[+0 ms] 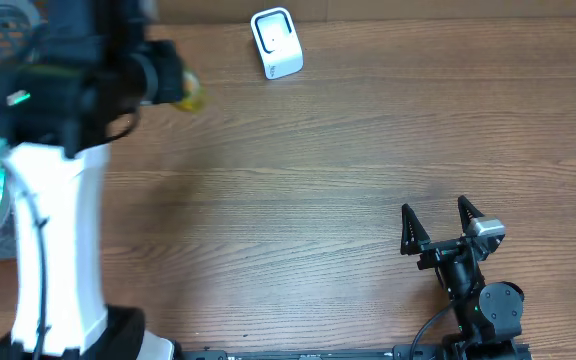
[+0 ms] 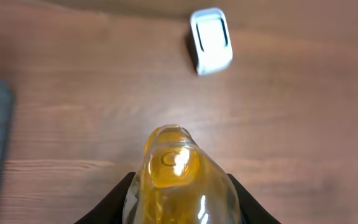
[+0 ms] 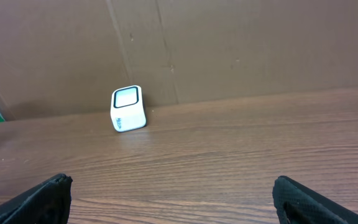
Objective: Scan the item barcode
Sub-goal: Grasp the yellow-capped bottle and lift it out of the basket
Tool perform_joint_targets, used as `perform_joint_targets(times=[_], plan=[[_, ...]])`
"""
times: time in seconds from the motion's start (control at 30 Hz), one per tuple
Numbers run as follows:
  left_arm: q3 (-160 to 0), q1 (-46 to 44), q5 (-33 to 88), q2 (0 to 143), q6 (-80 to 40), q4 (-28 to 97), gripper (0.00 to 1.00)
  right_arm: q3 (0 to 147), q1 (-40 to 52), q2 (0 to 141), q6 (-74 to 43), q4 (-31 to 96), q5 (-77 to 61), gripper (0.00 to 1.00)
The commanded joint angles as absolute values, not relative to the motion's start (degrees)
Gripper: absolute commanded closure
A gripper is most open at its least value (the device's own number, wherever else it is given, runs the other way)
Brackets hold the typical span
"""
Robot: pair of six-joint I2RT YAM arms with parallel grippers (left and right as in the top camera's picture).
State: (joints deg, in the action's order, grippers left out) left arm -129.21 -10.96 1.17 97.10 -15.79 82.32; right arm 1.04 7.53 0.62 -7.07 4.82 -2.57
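Soft even light, overhead view partly blurred — perhaps motion

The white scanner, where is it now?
Overhead, the white scanner stands at the table's far edge, right of the yellow bottle in the left gripper.

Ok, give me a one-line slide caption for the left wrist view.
Left gripper grips a clear plastic container with yellow contents above the wooden table, small white box-shaped scanner ahead.

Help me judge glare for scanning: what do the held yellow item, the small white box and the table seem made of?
Translucent yellow bottle-like item in the left gripper: probably clear glossy plastic; light shines through, with bright highlights. Small white box with a dark-rimmed window: smooth moulded plastic, likely. Table: brown wood grain, matte; solid or laminate unclear.
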Motion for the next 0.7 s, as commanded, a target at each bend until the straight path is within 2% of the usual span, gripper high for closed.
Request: perform_joint_targets(times=[0.0, 0.23, 0.33, 0.67], plan=[[-126.3, -16.8, -3.6, 100.4, -19.4, 81.5, 0.75, 0.4, 7.3, 0.2, -7.3, 4.6, -2.3, 0.00], [-115.2, -25.9, -5.1, 104.0, -25.4, 74.5, 0.73, 0.4, 7.3, 0.2, -7.3, 4.6, -2.3, 0.00], [-106.9, -30.2, -5.9, 104.2, -28.9, 67.5, 0.71, 0.4, 7.3, 0.2, -7.3, 4.6, -2.3, 0.00], [-90.3, -41.3, -14.3, 104.2, -38.7, 52.7, 0.70, 0.4, 7.3, 0.2, -7.3, 4.6, -2.3, 0.00]])
